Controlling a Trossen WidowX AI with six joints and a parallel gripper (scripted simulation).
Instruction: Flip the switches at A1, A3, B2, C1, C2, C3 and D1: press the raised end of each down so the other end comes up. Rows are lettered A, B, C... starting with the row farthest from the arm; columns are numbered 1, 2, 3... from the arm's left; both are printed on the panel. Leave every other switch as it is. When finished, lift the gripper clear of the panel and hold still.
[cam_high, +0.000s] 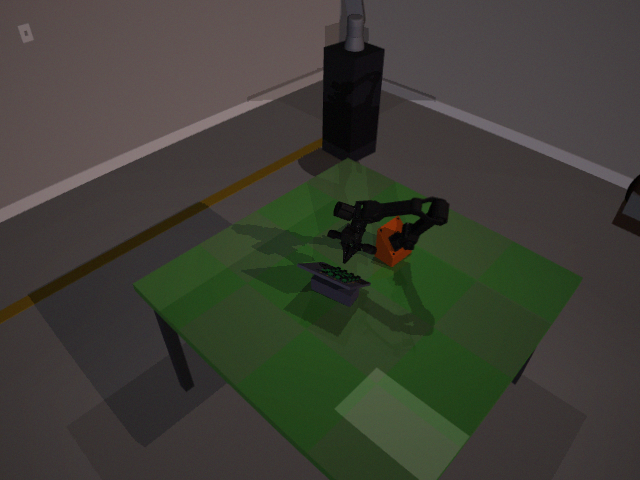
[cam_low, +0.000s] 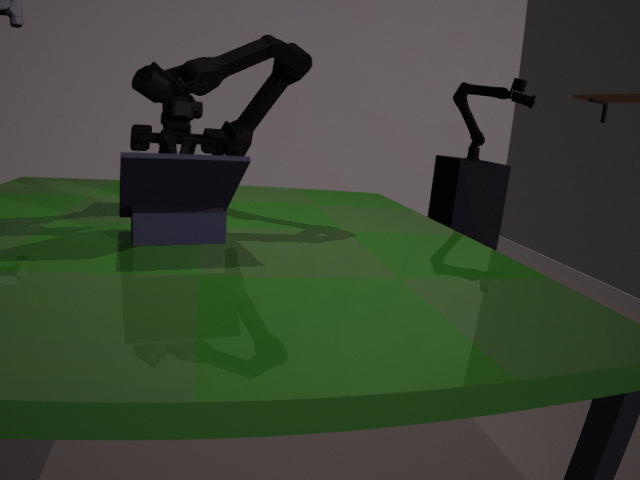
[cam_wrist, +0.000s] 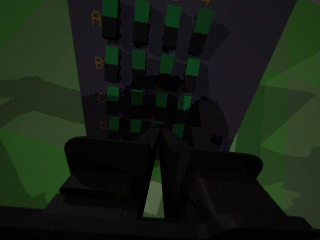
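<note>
The dark tilted panel (cam_high: 310, 267) (cam_low: 180, 183) (cam_wrist: 250, 45) carries rows A to D of green-and-black switches. In the wrist view, A1 (cam_wrist: 111, 19), A3 (cam_wrist: 172, 25), B2 (cam_wrist: 139, 64), C1 (cam_wrist: 113, 100), C2 (cam_wrist: 136, 101), C3 (cam_wrist: 161, 101) and D1 (cam_wrist: 114, 125) show; C2 and C3 lie in shadow. Which ends are raised is too dark to tell surely. My gripper (cam_high: 346, 259) (cam_wrist: 159, 127) is shut and empty, above the panel's near side. Its tips overlap the D3 area in the wrist view and partly hide row D. The exterior camera sees only the panel's back.
The panel sits on a grey block (cam_high: 333, 291) (cam_low: 178, 228) on the green checked table (cam_high: 289, 372) (cam_low: 330, 330). The orange arm mount (cam_high: 385, 248) stands close by. A dark pedestal (cam_high: 351, 103) with another arm stands beyond the table.
</note>
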